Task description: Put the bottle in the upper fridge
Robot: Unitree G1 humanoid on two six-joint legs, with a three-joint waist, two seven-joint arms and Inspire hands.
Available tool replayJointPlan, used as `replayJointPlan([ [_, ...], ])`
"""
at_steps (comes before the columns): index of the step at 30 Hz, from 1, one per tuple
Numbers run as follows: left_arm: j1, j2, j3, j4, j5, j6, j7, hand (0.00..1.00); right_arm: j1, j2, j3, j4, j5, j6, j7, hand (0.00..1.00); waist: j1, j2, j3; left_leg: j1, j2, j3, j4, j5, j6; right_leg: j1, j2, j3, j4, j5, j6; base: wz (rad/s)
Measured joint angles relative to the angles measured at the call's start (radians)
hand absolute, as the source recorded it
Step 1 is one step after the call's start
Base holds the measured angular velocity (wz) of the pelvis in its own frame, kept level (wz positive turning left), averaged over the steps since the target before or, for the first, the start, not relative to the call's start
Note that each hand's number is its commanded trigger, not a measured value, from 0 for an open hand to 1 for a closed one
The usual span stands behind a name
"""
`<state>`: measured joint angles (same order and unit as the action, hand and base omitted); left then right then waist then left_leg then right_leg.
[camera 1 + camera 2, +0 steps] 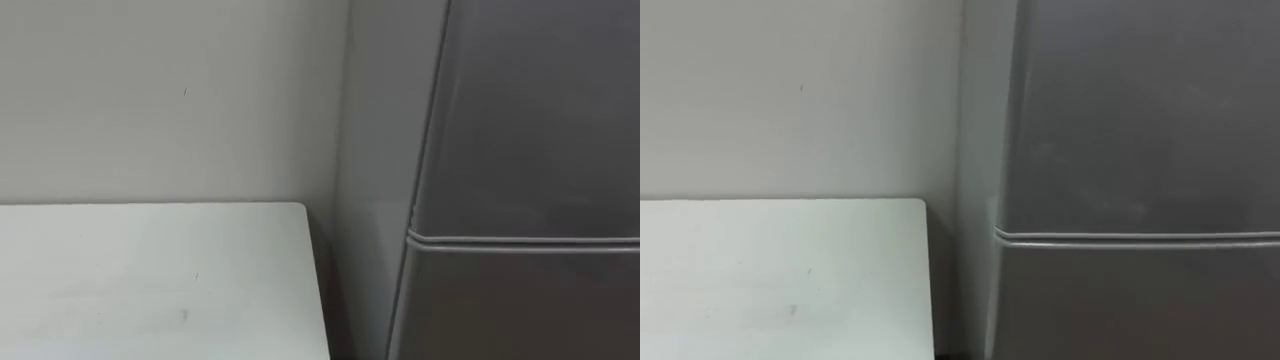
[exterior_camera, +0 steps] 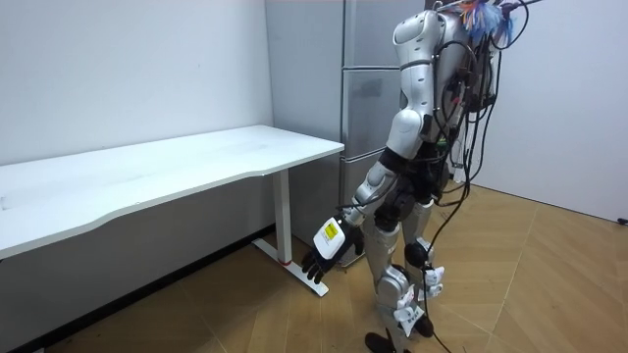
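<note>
Presently the robot stands before the fridge [image 1: 530,120], both doors shut. The seam [image 1: 520,241] between upper and lower door runs across the right of the eye views. Its left hand [image 2: 318,261] hangs low at the room view's lower centre, fingers slack, grasping nothing. Where the bottle is cannot be told, as the torso hides the robot's far side.

Risks, as judged: the upper door must be opened first, and no handle is discernible. The table [image 1: 150,280] corner, lower left, sits just beside the fridge and could foul a swinging left arm.
</note>
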<state>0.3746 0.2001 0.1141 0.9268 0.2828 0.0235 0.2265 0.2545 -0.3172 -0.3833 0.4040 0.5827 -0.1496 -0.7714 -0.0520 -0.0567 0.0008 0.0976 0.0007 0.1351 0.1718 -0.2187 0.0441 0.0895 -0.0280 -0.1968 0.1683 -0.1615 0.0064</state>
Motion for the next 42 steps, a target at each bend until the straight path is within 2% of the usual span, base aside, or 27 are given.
replayJointPlan([
  [4, 0.015, -0.009, 0.001, -0.003, -0.016, 0.000, 0.000, 0.00, 0.012, 0.052, 0.010, 0.094, 0.118, 0.001, 0.039, 0.00, -0.005, 0.008, -0.0029, 0.001, -0.001, -0.003, 0.000, 0.000, 0.000, -0.001, 0.000, -0.001, -0.003, 0.000, 0.000, 0.00],
  [6, 0.019, -0.025, 0.003, -0.004, -0.017, 0.000, 0.003, 0.00, 0.021, 0.073, 0.010, 0.133, 0.124, 0.001, 0.056, 0.00, -0.011, 0.026, -0.0070, 0.003, -0.003, -0.003, -0.004, 0.000, 0.001, 0.000, -0.002, 0.001, -0.001, -0.001, 0.002, 0.00],
  [9, 0.009, -0.034, 0.003, -0.001, -0.018, -0.001, 0.012, 0.00, 0.010, 0.084, 0.022, 0.215, 0.119, 0.000, 0.066, 0.00, -0.012, 0.036, -0.0046, 0.018, -0.002, 0.000, -0.010, 0.000, 0.000, 0.010, -0.001, 0.006, -0.001, -0.004, 0.001, -0.01],
  [13, 0.015, -0.040, 0.002, 0.000, -0.016, -0.002, 0.018, 0.00, 0.039, 0.094, 0.085, 0.277, 0.078, 0.002, 0.100, 0.00, -0.015, 0.037, -0.0027, 0.034, -0.003, 0.003, -0.020, -0.003, -0.003, 0.016, 0.001, 0.012, 0.000, -0.016, 0.001, -0.02],
  [16, 0.006, -0.043, 0.002, 0.024, -0.014, -0.002, 0.018, 0.00, 0.038, 0.111, 0.115, 0.363, -0.012, 0.009, 0.133, 0.00, -0.010, 0.036, -0.0034, 0.034, -0.002, 0.002, -0.016, -0.004, -0.004, 0.009, 0.002, 0.016, 0.003, -0.021, -0.001, -0.03],
  [18, -0.001, -0.056, 0.003, 0.048, -0.014, -0.002, 0.018, 0.00, 0.033, 0.125, 0.132, 0.441, -0.088, 0.019, 0.171, 0.00, -0.004, 0.036, -0.0033, 0.033, -0.002, 0.002, -0.013, -0.005, -0.005, 0.009, 0.002, 0.016, 0.004, -0.022, -0.001, 0.00],
  [24, -0.014, -0.066, -0.004, 0.054, -0.011, -0.002, 0.019, 0.00, 0.032, 0.139, 0.248, 0.544, -0.202, 0.043, 0.281, 0.00, 0.004, 0.044, -0.0011, 0.030, -0.002, 0.003, -0.010, -0.006, -0.005, 0.015, 0.000, 0.005, 0.002, -0.022, -0.001, 0.04],
  [30, -0.021, -0.068, -0.004, 0.075, -0.005, -0.009, 0.030, 0.00, 0.021, 0.158, 0.279, 0.579, -0.345, 0.043, 0.371, 0.00, 0.009, 0.065, -0.0003, 0.035, -0.001, 0.005, -0.009, -0.009, -0.005, 0.019, 0.001, 0.008, 0.002, -0.022, -0.001, 0.00],
  [42, -0.023, -0.074, -0.023, 0.075, -0.005, -0.010, 0.036, 0.00, 0.008, 0.165, 0.342, 0.645, -0.362, 0.050, 0.497, 0.00, 0.014, 0.076, -0.0009, 0.026, 0.000, 0.000, -0.008, -0.009, -0.006, 0.017, 0.002, 0.002, 0.003, -0.022, -0.001, 0.00],
])
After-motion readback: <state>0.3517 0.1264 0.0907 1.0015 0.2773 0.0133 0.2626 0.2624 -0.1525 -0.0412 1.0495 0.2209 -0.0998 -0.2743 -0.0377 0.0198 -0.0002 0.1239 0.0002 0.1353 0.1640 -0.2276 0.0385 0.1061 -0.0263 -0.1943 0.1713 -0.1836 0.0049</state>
